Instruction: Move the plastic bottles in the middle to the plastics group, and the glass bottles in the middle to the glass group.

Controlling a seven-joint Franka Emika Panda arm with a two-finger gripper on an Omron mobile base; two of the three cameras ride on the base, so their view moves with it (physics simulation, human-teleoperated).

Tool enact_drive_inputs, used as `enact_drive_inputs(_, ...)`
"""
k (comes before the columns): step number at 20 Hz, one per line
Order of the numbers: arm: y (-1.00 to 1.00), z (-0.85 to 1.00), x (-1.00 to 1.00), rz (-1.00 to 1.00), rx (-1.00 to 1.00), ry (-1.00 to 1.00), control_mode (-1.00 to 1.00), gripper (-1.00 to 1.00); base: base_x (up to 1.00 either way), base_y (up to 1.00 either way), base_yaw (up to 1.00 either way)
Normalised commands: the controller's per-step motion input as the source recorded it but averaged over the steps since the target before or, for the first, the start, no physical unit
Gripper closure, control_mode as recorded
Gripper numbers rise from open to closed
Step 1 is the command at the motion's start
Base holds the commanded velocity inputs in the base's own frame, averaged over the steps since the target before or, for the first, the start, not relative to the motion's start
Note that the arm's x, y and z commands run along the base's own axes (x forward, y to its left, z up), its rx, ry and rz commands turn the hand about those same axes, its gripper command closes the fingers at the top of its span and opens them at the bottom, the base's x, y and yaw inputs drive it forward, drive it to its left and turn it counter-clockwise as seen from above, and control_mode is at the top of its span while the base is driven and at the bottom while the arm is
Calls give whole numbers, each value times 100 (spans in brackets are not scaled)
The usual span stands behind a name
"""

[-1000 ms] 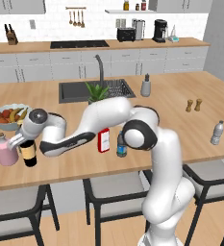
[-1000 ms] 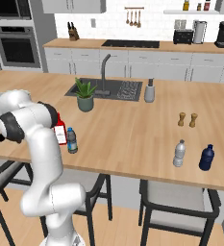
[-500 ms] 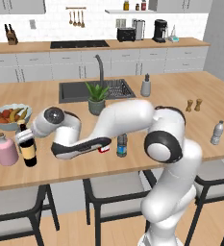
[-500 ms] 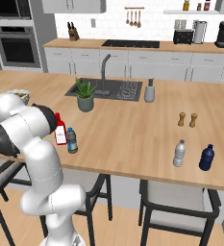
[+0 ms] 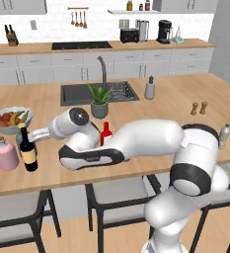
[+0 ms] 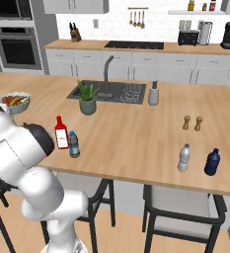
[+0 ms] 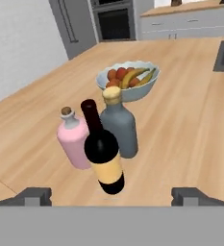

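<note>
Since a second ago the wine bottle (image 7: 103,158), centre frame, was released upright beside the pink bottle (image 7: 74,141), the claw (image 7: 111,196) backed off wide and empty; red bottle (image 6: 61,133) remains mid-bench.

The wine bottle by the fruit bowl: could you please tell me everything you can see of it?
The wine bottle is tall, of dark glass, with a red cap and a cream label around its lower body. It stands upright on the wooden counter, right beside the pink bottle and in front of the grey-blue bottle; whether they touch is unclear. The open fingers sit apart from it on either side.
</note>
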Motion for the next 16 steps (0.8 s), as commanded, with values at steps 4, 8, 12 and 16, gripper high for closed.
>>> enact_drive_inputs(4, -59, 98, 7, -10, -20, 53, -100, -100, 0, 0, 0)
enact_drive_inputs(8, -65, 96, 14, -9, -27, 60, -100, -100, 0, 0, 0)
enact_drive_inputs(12, -51, 19, 14, -8, -38, 53, -100, -100, 0, 0, 0)
enact_drive_inputs(16, -32, -55, -2, -10, -44, 27, -100, -100, 0, 0, 0)
